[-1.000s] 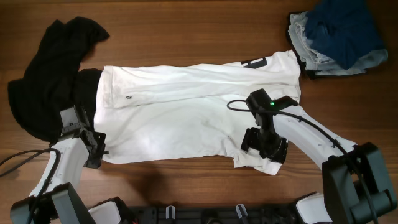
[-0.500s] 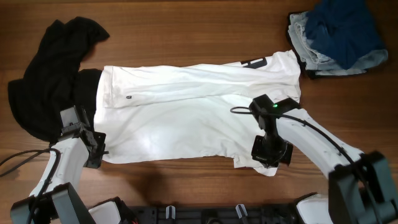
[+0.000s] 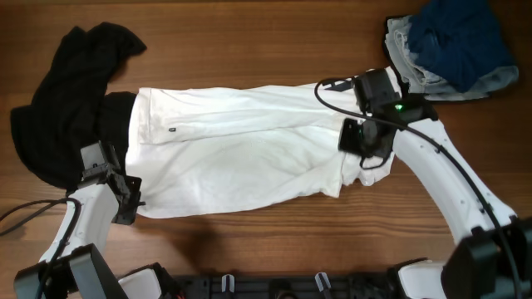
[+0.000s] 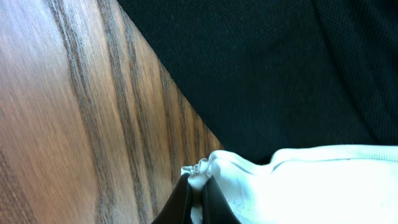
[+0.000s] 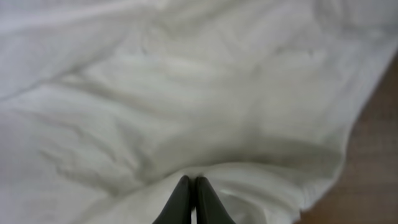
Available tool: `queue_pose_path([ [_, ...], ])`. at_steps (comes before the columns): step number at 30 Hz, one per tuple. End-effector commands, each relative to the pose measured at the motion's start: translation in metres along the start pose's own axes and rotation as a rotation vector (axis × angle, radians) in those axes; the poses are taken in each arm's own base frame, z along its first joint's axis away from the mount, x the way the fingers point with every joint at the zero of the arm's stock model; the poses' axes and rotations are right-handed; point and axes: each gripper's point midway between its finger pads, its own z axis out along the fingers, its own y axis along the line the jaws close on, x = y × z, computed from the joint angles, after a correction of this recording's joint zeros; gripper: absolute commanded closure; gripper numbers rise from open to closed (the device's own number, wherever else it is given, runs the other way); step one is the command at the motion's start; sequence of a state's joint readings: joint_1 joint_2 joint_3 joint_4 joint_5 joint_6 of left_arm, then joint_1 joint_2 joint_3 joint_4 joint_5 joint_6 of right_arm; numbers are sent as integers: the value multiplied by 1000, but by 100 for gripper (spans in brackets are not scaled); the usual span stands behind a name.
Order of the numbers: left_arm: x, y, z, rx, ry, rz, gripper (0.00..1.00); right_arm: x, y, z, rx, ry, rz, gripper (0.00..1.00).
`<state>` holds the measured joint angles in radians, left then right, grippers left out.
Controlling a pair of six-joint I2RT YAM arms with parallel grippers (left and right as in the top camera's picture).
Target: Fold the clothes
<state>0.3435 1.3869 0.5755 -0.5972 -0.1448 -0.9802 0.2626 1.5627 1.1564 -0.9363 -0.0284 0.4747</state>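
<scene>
Overhead.
- Left end effector (image 3: 131,199) pressed together, pinching the lower-left corner of the white garment (image 3: 241,158).
- Rest of that garment spread flat on the wooden counter (image 3: 249,33), stretching away to the right of this end effector.
- Black garment (image 3: 58,100) crumpled just above and left of it, partly tucked under the white garment's left edge.
- Right end effector (image 3: 364,158) raised over the white garment's right end, fingertips hidden under the wrist.
- Lower-right corner of the cloth doubled up beneath it, bottom edge slanting off to its lower left.
- Navy-blue garment (image 3: 457,37) heaped on a pale-denim garment (image 3: 407,54), above and right of the right end effector, just beside the white garment's upper-right corner.

Left wrist.
- Left end effector (image 4: 196,183) shut tight on a bunched corner of white hem.
- White garment (image 4: 311,180) running off to the right of the tips.
- Black garment (image 4: 280,62) beyond the tips and to their right, lying under the white edge.
- Bare counter (image 4: 62,112) to the left of the tips.

Right wrist.
- Right end effector (image 5: 191,182) pressed together, pinching a raised fold of the white garment (image 5: 186,93).
- Wrinkled white cloth ahead of the tips and on both sides.
- Sliver of counter (image 5: 376,155) far right of the tips, past the cloth's edge.
</scene>
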Motion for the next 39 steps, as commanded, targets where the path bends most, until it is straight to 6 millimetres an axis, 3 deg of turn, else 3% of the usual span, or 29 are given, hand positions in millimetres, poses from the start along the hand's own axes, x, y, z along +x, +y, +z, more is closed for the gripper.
queue_pose_path([
  [1, 8, 7, 8, -18, 37, 14, 96, -16, 6, 25, -22, 7, -70, 84],
  [3, 8, 7, 8, -18, 37, 14, 96, -14, 10, 29, -43, 32, -71, 54],
  [6, 8, 7, 8, -20, 33, 15, 96, -11, 17, 14, -83, 50, -71, 51],
  [9, 6, 8, 8, -25, 24, 15, 96, -10, 18, -18, -93, 33, -67, 51],
  [12, 5, 8, 8, -28, 17, 14, 96, 3, 13, -40, -89, 42, -59, 52],
  [14, 4, 7, 8, -23, 14, 14, 96, 16, 6, -42, -73, 77, -40, 54],
  [21, 3, 5, 8, -13, 8, 12, 96, 52, 5, -2, -93, 171, -30, 58],
  [27, 3, 5, 8, -12, 12, 12, 96, 71, -2, 30, -86, 187, 3, 59],
  [39, 3, 5, 8, -12, 12, 12, 96, 70, -23, 73, 5, 131, 23, 57],
])
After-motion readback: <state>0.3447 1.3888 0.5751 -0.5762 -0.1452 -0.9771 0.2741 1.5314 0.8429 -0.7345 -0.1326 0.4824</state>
